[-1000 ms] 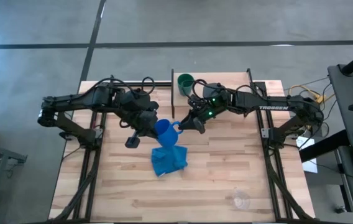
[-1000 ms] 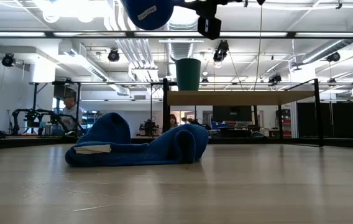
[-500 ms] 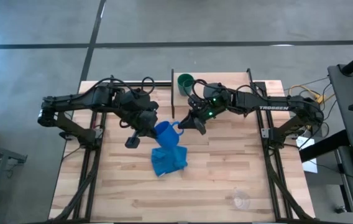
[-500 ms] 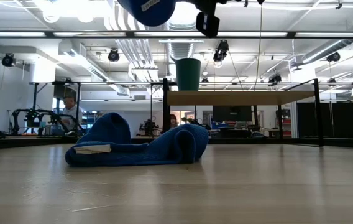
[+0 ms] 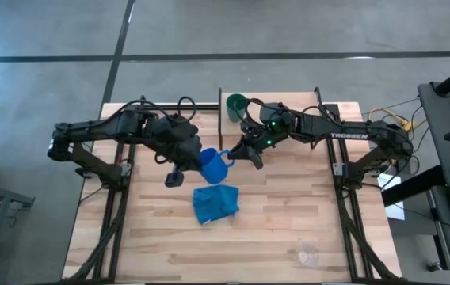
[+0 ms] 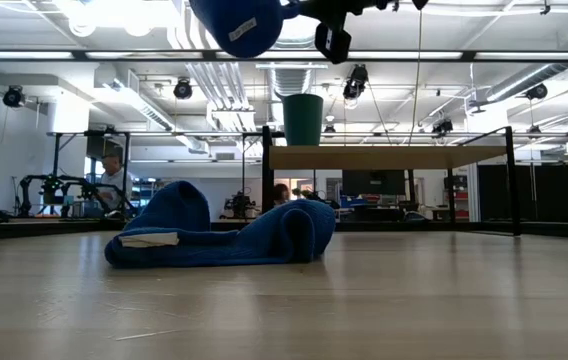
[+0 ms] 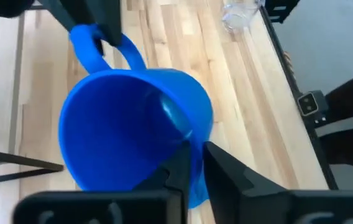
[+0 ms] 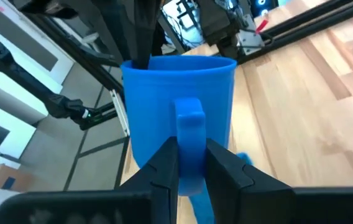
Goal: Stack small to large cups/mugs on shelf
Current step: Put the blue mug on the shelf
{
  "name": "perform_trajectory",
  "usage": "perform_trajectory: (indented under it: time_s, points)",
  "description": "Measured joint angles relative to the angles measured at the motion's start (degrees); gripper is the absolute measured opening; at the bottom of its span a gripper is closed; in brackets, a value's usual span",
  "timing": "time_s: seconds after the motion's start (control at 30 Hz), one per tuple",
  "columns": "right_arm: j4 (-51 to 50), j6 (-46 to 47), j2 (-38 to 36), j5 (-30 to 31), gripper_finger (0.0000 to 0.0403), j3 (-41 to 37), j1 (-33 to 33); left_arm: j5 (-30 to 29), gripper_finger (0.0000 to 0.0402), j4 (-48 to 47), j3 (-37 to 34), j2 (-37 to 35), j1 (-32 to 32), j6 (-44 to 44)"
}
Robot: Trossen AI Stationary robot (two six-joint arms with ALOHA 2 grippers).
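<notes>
The blue mug [image 5: 214, 165] is held in the air above the table by both grippers, over the far edge of the blue cloth [image 5: 215, 203]. My left gripper [image 5: 200, 161] is shut on its rim. My right gripper [image 5: 236, 153] is shut on its handle. The mug also shows at the top of the low view [image 6: 239, 22]. The dark green cup [image 5: 236, 103] stands upright on the left end of the shelf [image 5: 288, 105]. The clear glass [image 5: 307, 255] stands on the table near the front right. My left gripper pinches the mug's wall at the rim [image 7: 175, 138], one finger inside the mug and one finger [image 7: 226, 171] outside, on the side opposite the handle. The mug is lifted clear, lying tilted with its mouth toward this gripper. My right gripper pinches the mug's side handle [image 8: 189, 127] between its two fingers [image 8: 164, 163], coming from the table's right side. The fingers lie on the handle's two flat sides. The mug is clear of the table.
The crumpled blue cloth [image 6: 224, 236] lies on the tabletop below the mug. The shelf's black uprights [image 5: 219, 119] stand at its two ends, the left one close to the mug. Bare planks lie at the table's front left [image 5: 130, 237].
The mug, held by both grippers, has shifted a little toward the table's far right, toward the shelf, and my left gripper has moved with it. It stays clear of the table.
</notes>
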Motion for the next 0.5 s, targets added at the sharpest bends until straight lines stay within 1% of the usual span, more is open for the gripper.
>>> perform_trajectory:
  time_s: [0.1, 0.27, 0.4, 0.5]
  points:
    - [-2.1, 0.0, -0.1, 0.1, 0.0054, 0.0, 0.1, -1.7, 0.0057, 0.7, 0.0, 0.0, 0.0, -0.3]
    - [-6.7, -0.3, -0.8, 2.8, 0.0054, 0.0, 0.2, -3.4, 0.0101, 3.0, 0.0, 0.0, 0.1, -0.4]
    - [-8.3, -0.4, -2.7, 5.7, 0.0054, 0.0, 0.3, -5.8, 0.0110, 3.7, 0.0, 0.0, 0.1, -0.4]
    - [-12.0, -0.5, -5.4, 11.0, 0.0054, 0.0, 0.6, -7.7, 0.0111, 3.5, 0.0, 0.0, 0.1, -0.4]
